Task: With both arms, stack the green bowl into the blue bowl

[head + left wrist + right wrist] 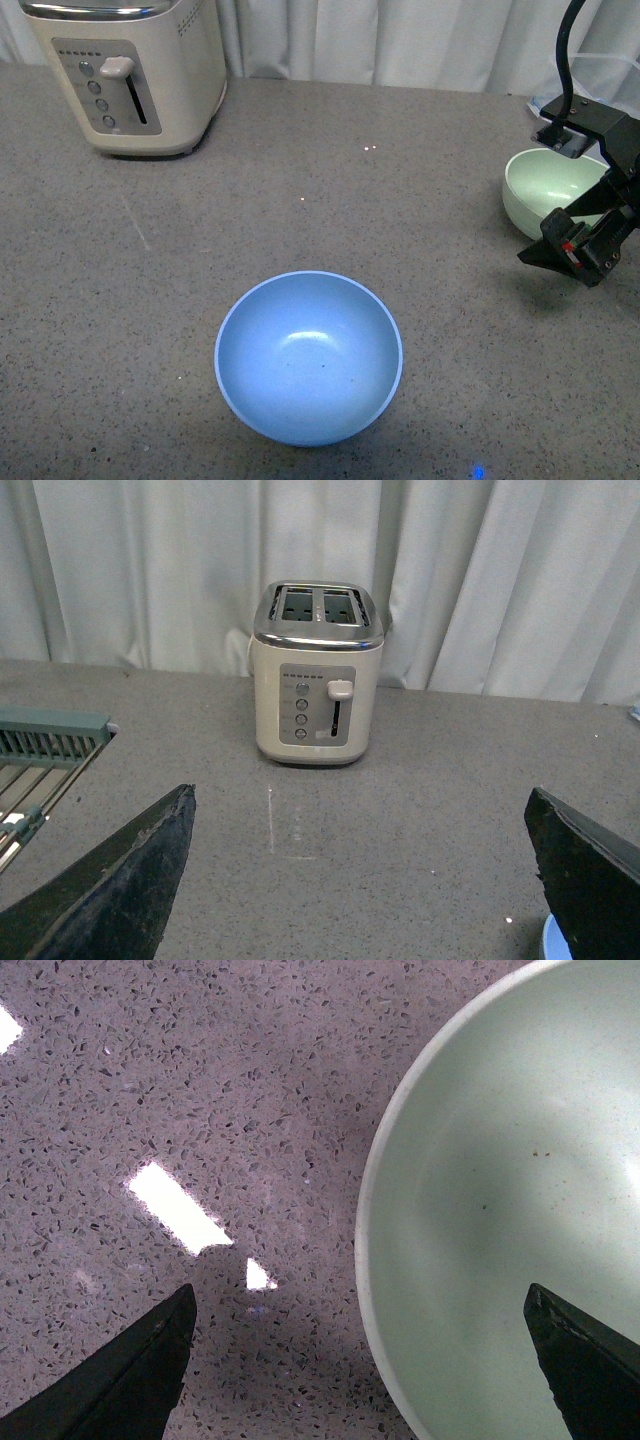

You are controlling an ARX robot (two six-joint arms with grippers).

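A: Step?
B: Approach on green bowl [560, 190], far right on bench [330, 200]; right end effector [575, 240] apart over its rim, empty.
A: Next?
B: Probably lower, clamp rim, carry to blue bowl [308, 358], front centre. Left end effector [360, 792] apart too.

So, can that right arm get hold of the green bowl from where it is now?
Probably yes. The right tool is open right at the green bowl rim, one side over the bowl's inside and the other over bare countertop, with nothing in the way.
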